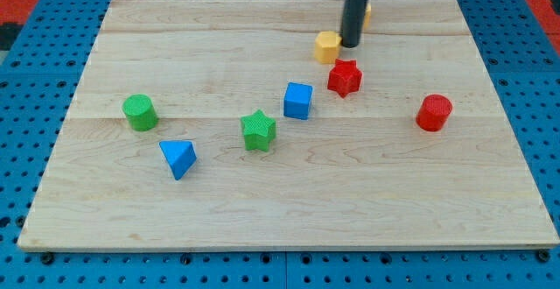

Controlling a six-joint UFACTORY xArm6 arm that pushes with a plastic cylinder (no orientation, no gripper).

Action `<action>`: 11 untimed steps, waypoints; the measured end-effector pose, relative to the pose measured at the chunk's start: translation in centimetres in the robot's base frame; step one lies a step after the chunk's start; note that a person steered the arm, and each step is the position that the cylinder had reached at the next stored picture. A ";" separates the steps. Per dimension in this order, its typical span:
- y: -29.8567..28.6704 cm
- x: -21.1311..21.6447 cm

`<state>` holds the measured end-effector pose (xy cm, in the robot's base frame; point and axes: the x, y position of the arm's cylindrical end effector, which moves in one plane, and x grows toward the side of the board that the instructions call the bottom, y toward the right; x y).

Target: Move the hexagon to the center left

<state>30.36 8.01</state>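
Observation:
A yellow hexagon block [326, 46] lies near the top of the wooden board [262, 210], a little right of the middle. My tip [350, 45] stands right beside the hexagon's right side, touching or nearly touching it. A small piece of another yellow block [367, 10] shows behind the rod, mostly hidden. A red star [345, 77] lies just below my tip.
A blue cube [298, 100] sits near the board's middle, with a green star [258, 130] to its lower left. A blue triangle block [178, 158] and a green cylinder [139, 112] lie at the left. A red cylinder [433, 112] lies at the right.

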 end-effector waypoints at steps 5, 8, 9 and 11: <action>-9.9 4.2; -14.9 6.3; -20.1 9.1; -24.0 10.9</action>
<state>41.28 -15.98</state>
